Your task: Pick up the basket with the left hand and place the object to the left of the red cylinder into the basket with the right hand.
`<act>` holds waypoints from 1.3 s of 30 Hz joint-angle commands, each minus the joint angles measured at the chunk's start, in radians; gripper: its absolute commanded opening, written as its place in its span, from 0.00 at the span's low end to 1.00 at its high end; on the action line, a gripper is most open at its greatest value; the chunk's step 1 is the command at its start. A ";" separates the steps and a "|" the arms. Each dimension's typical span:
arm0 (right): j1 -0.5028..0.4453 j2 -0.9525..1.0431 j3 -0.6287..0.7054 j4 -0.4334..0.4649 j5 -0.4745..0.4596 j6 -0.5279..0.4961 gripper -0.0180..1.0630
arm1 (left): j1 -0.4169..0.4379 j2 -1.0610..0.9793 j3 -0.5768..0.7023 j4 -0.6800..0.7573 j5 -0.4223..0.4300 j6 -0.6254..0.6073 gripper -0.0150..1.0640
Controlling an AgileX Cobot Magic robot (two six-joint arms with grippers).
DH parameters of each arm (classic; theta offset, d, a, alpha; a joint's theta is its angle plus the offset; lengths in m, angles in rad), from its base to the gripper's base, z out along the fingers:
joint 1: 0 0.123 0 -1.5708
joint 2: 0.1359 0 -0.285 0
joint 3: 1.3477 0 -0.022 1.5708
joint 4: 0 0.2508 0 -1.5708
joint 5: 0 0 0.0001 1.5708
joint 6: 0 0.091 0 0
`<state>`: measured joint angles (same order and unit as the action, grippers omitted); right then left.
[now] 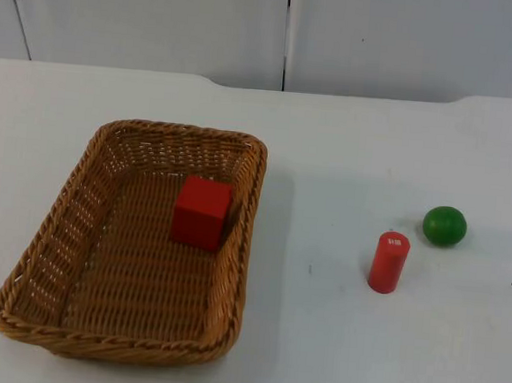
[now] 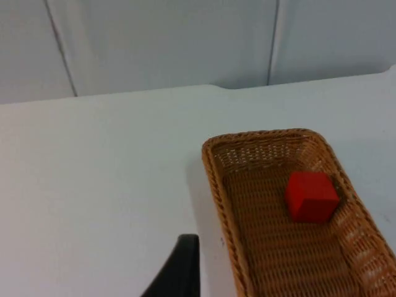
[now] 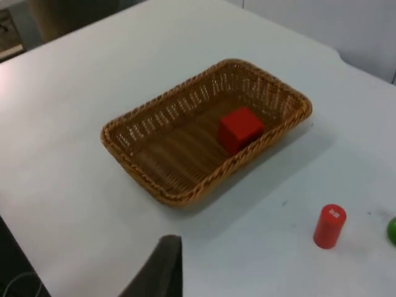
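Left pincer fingertip: matte black, smooth, blade-like, broad at base, narrowing toward squared-off tip, one straight edge, one curved edge. Right pincer fingertip: dark grey-black, same tapered blade shape, blunt flat tip, faint sheen along face. No screws, markings or labels visible on either fingertip.

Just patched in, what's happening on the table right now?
Nothing is being handled at this moment. The wicker basket sits on the white table with a red cube inside it, near its right wall. The red cylinder stands upright out on the table, apart from the basket, with a green ball just beyond it to the right. Judging by the wrist views, both arms are pulled back from the objects, one fingertip visible beside the basket.
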<state>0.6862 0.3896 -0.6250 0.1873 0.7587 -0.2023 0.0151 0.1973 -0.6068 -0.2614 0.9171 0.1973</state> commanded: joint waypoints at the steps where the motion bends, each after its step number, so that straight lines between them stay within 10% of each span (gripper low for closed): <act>1: -0.004 -0.043 0.007 -0.002 0.023 0.008 0.99 | -0.002 -0.026 0.015 0.045 0.017 -0.049 0.87; 19: -0.004 -0.354 0.007 -0.138 0.303 0.149 0.99 | -0.002 -0.197 0.091 0.097 0.035 -0.106 0.87; 39: -0.004 -0.390 0.102 -0.134 0.314 0.130 0.99 | -0.002 -0.197 0.091 0.168 0.043 -0.197 0.87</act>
<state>0.6862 0.0023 -0.5257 0.0522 1.0827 -0.0625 0.0151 0.0051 -0.5185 -0.0975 0.9594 0.0107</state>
